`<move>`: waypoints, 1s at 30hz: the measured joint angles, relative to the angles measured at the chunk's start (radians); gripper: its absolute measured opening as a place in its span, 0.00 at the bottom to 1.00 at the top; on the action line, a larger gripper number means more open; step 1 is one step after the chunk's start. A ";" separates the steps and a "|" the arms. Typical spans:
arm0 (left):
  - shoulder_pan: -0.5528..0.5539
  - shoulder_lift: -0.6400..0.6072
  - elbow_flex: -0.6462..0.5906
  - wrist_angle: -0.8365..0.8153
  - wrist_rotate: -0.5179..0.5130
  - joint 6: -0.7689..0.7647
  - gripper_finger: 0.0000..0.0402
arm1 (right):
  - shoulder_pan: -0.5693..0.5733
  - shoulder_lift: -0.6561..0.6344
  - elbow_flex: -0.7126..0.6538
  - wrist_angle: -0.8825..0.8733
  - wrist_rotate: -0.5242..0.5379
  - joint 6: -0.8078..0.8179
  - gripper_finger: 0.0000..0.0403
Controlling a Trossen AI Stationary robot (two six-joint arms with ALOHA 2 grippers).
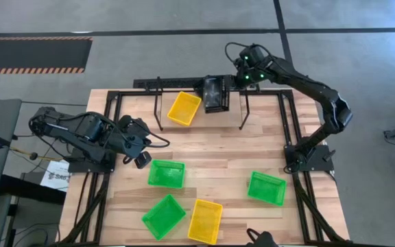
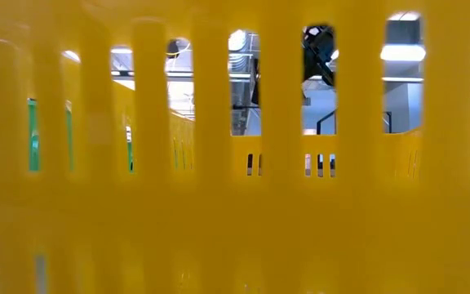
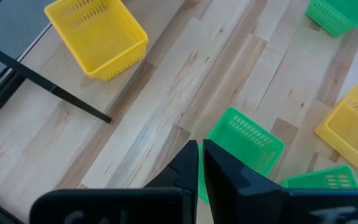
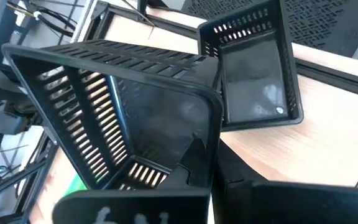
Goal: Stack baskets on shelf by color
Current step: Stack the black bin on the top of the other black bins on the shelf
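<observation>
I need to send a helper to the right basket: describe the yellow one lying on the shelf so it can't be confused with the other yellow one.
Start at the black wire shelf along the table's far edge. On its wooden board, left of the black basket that the right gripper holds, lies the yellow basket. It lies alone on bare wood, while the other yellow basket sits at the near edge among green ones.

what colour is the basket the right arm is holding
Black: the held basket is black slotted mesh, clearest in the right wrist view, pinched at its rim by the right gripper.
</observation>
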 joint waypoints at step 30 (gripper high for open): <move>0.000 0.000 0.000 0.000 -0.142 -0.155 0.03 | -0.144 0.209 0.185 -0.028 -0.158 -0.305 0.00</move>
